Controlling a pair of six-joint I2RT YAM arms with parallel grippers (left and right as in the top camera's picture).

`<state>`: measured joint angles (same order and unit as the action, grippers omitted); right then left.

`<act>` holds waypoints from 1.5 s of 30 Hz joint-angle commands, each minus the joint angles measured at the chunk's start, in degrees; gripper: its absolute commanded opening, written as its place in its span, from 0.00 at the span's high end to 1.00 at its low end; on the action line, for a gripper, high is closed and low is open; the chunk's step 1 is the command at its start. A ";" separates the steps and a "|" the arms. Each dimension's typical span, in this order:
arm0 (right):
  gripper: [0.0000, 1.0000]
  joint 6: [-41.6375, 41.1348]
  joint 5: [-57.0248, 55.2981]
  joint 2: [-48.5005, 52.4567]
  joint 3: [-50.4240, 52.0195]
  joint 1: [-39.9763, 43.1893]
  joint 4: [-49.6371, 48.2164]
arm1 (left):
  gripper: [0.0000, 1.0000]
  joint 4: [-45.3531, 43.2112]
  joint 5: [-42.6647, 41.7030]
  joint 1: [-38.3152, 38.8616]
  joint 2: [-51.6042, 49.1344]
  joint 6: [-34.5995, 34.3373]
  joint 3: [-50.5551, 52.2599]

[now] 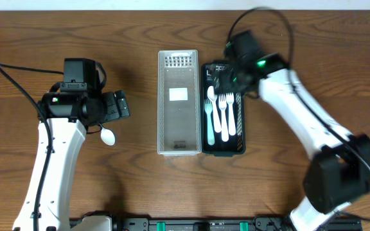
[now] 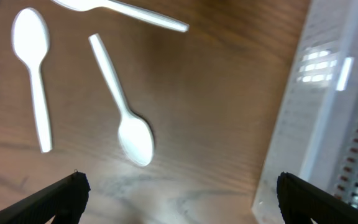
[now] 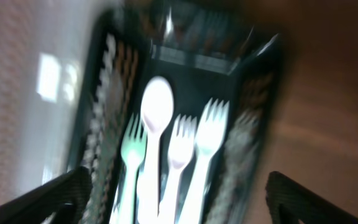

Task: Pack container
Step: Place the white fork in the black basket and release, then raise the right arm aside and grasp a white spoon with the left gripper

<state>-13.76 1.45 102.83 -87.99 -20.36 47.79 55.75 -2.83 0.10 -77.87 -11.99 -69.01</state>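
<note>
A black container (image 1: 238, 149) holds a white spoon (image 1: 211, 114) and two white forks (image 1: 225, 115) and a pale green one. A clear mesh container (image 1: 178, 144) stands against its left side, with only a white label inside. My right gripper (image 1: 227, 70) hovers over the black container's far end, open and empty. In the blurred right wrist view its fingers (image 3: 179, 199) straddle the spoon (image 3: 156, 112) and the forks. My left gripper (image 1: 121, 106) is open and empty, left of the clear container. In the left wrist view (image 2: 179, 199) it is above bare wood, near a loose white spoon (image 2: 135, 137).
More white spoons (image 2: 33, 68) lie on the table in the left wrist view. From overhead only one spoon (image 1: 108, 136) shows; the left arm hides the others. The clear container's wall (image 2: 334, 112) is at the right of the left wrist view.
</note>
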 commanded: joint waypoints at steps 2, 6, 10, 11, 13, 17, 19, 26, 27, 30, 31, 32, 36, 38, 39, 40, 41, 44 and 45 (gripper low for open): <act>0.01 2.01 -1.62 -6.47 -4.55 8.44 0.98 | 0.02 1.95 3.28 -3.50 -0.83 -3.06 -1.95; 0.01 0.24 -1.62 -6.14 -4.57 15.67 5.03 | 0.02 1.75 1.51 -6.49 -5.62 -4.63 -1.40; 0.01 -0.87 -1.64 -3.37 -4.57 20.17 8.96 | 0.02 0.61 1.01 -6.58 -13.05 -4.90 -1.40; 0.01 -1.03 -1.62 -2.29 -4.57 20.85 9.38 | 0.02 0.11 0.61 -6.56 -15.17 -5.81 -1.40; 0.01 -1.22 -1.62 -0.09 -4.57 21.62 9.92 | 0.02 -0.72 -0.15 -6.58 -18.53 -7.85 -1.40; 0.01 -0.76 -1.62 4.39 -4.57 21.84 10.56 | 0.02 -2.56 -1.36 -6.56 -24.06 -10.67 -1.40; 0.01 -0.74 -1.64 6.29 -4.57 21.84 10.36 | 0.02 -3.74 -1.36 -6.58 -25.73 -10.86 -1.40; 0.01 0.15 -1.70 10.10 -4.57 21.84 10.05 | 0.02 -9.75 -4.70 -6.58 -28.52 -9.11 -1.38; 0.01 0.17 -1.81 10.34 -4.57 21.84 9.99 | 0.02 -10.12 -4.72 -6.62 -29.09 -9.14 -1.38; 0.01 0.39 -2.10 10.47 -4.57 21.84 10.03 | 0.02 -10.82 -4.79 -6.88 -31.41 -9.35 -1.38; 0.01 0.44 -2.10 10.47 -4.57 21.84 10.01 | 0.02 -10.93 -4.76 -7.02 -32.09 -9.33 -1.38; 0.01 0.57 -2.10 10.47 -4.57 21.84 10.03 | 0.02 -11.10 -4.76 -7.17 -32.74 -9.35 -1.38; 0.01 0.57 -2.10 10.47 -4.57 21.84 10.12 | 0.02 -11.34 -4.72 -7.80 -34.84 -9.55 -1.38; 0.01 0.57 -2.10 10.45 -4.57 21.84 10.12 | 0.02 -11.32 -4.72 -8.09 -35.34 -9.57 -1.38; 0.01 0.57 -2.10 10.45 -4.57 21.84 10.14 | 0.02 -11.32 -4.72 -8.15 -35.58 -9.55 -1.38; 0.01 0.57 -2.10 10.47 -4.57 21.84 10.14 | 0.02 -11.30 -4.72 -8.17 -35.71 -9.55 -1.38; 0.01 0.57 -2.10 10.45 -4.57 21.84 10.14 | 0.02 -11.30 -4.72 -8.17 -35.89 -9.55 -1.36; 0.01 0.57 -2.10 10.45 -4.57 21.84 10.21 | 0.12 -10.88 -4.74 -8.17 -36.06 -9.57 -1.36; 0.01 0.57 -2.12 10.47 -4.57 21.84 10.29 | 0.20 -10.84 -4.74 -8.17 -36.04 -9.55 -1.36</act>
<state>-13.96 0.01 112.81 -92.84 1.28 57.89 44.77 -7.07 -7.68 -111.66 -21.74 -70.13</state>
